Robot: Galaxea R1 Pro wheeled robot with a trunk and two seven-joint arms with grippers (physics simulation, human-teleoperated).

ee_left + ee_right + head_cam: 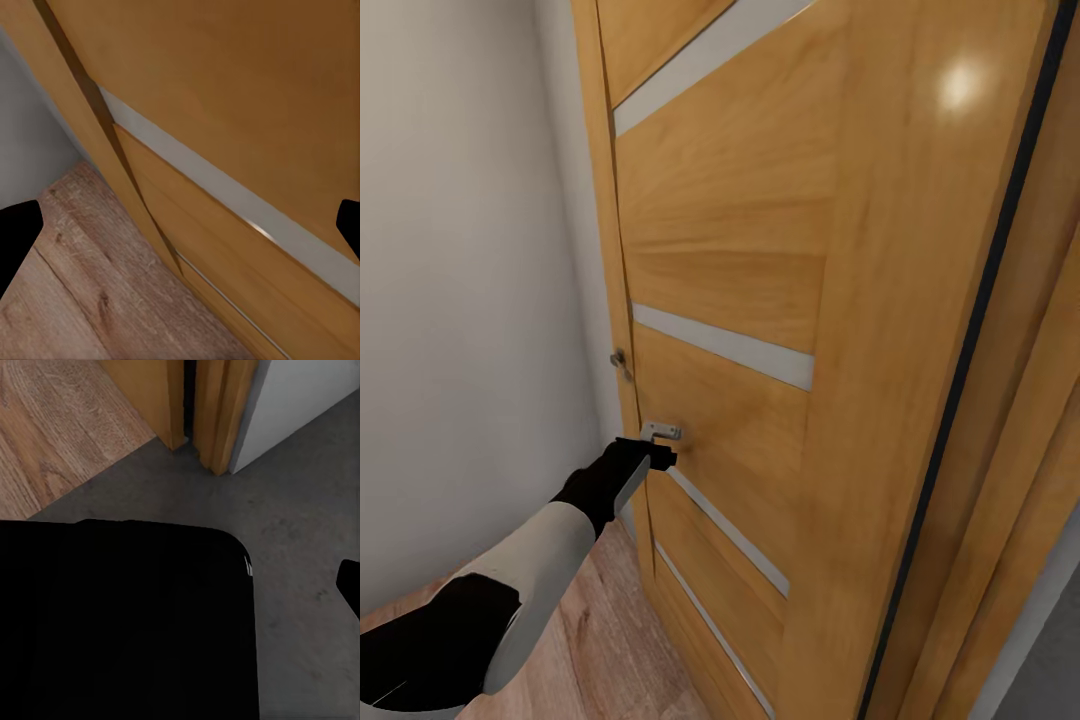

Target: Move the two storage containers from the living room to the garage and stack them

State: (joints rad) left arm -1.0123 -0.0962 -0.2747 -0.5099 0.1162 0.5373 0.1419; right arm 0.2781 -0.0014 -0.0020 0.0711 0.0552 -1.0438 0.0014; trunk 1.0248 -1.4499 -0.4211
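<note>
My left claw [660,456] is stretched out to a wooden door [760,250], its tip right at the door's face just under a small metal handle [661,431]. In my left wrist view the two fingertips [16,236] sit far apart at opposite edges, so this claw is spread wide and holds nothing. Between them I see the door's lower panels, a pale inlaid strip [225,199] running slantwise across the wood, and the frame [112,157] beside it.

The door carries several such pale strips and a glossy highlight near its top. A second small metal fitting [619,359] sits on the door's edge above the handle. To the door's left stands a plain white wall [460,300]. Below my left arm lies light wood-plank floor [600,640].

In my right wrist view a large black shape [120,622] blocks much of the picture; one dark fingertip [349,581] shows at the edge, and I cannot tell how my right claw stands. Beyond it, grey concrete floor [300,510] meets wood planks [60,427] at a doorway with wooden posts [221,412].
</note>
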